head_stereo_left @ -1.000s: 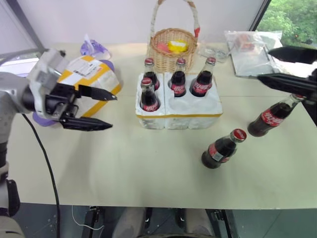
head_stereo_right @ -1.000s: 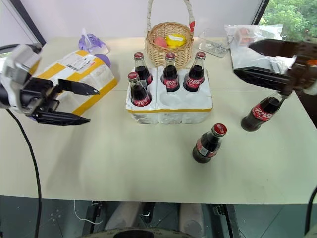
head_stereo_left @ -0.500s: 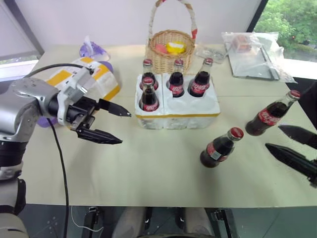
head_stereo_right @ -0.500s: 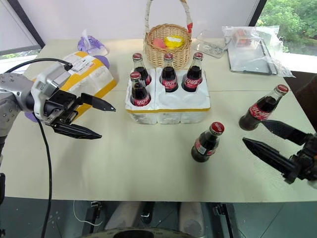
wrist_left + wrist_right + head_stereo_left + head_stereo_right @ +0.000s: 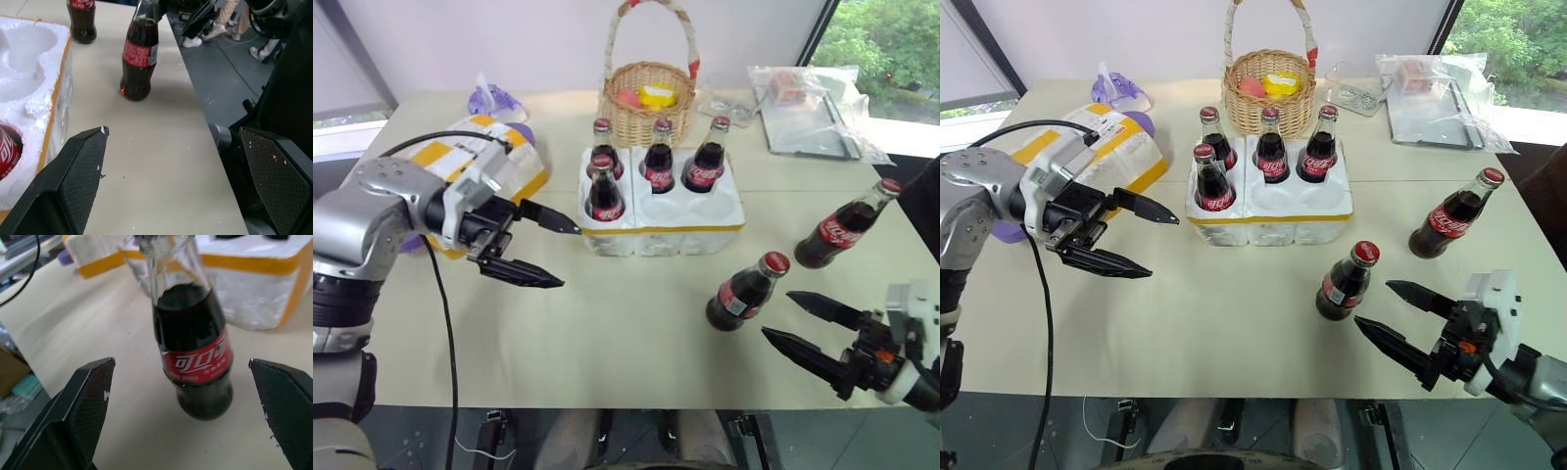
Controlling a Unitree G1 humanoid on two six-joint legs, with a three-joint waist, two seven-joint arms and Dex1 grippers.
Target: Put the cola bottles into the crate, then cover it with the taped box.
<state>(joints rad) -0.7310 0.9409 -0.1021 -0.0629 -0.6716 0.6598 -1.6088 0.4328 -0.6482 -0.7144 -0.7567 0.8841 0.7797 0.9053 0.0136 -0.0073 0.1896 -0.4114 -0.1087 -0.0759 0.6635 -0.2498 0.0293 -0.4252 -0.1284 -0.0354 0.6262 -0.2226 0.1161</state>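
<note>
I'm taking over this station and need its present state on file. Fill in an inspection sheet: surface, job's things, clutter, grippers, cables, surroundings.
Surface: beige table, no spills seen.
Job's things: low white foam crate holds four red-capped glass cola bottles; two front wells empty. Two more bottles stand outside it on the table, near bottle and far bottle. White foam taped box with yellow stripes lies beside the crate, on the robot's left.
Clutter: woven wicker basket, purple plastic item, clear plastic bags.
Grippers: left gripper open, empty; right gripper open, empty, beside the near bottle.
Cables: black cable along the left arm.
Surroundings: window with greenery.
</note>
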